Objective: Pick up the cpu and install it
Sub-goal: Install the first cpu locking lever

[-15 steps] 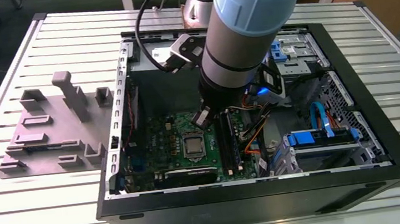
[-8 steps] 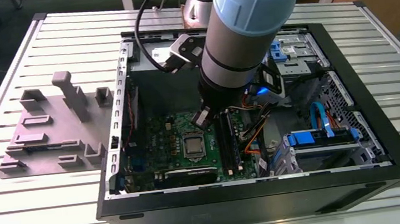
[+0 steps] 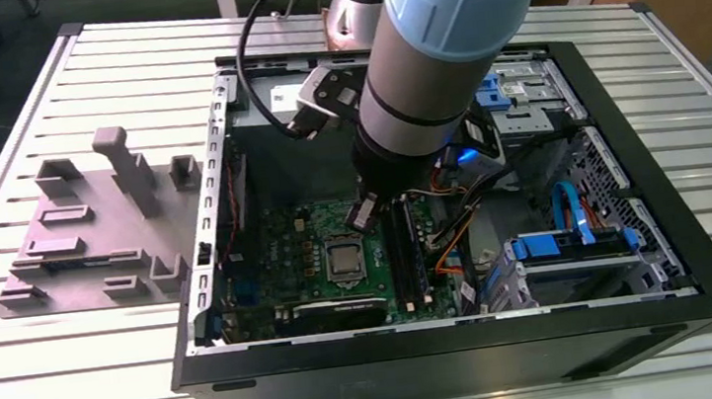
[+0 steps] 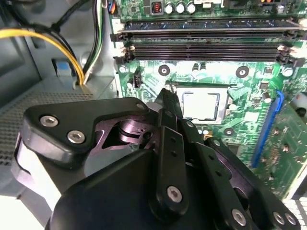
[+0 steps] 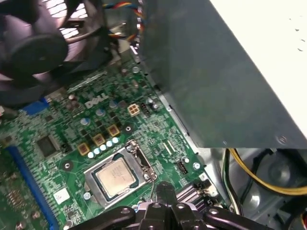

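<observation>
Inside, the exterior view shows the arm hemmed by the open computer case, with one cpu lying in the motherboard socket at lower centre. In the second wrist view the gripper, clenched on nothing, hangs near the cpu. In the first wrist view open board surrounds the single cpu, with one fan beyond.

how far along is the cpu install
Done, it seems: the cpu lies flat in its socket on the green motherboard, inside the open computer case. In hand: nothing; the gripper is shut and empty, just above the board beside the socket. Left: I cannot tell whether the socket's frame is latched over the chip.
</observation>
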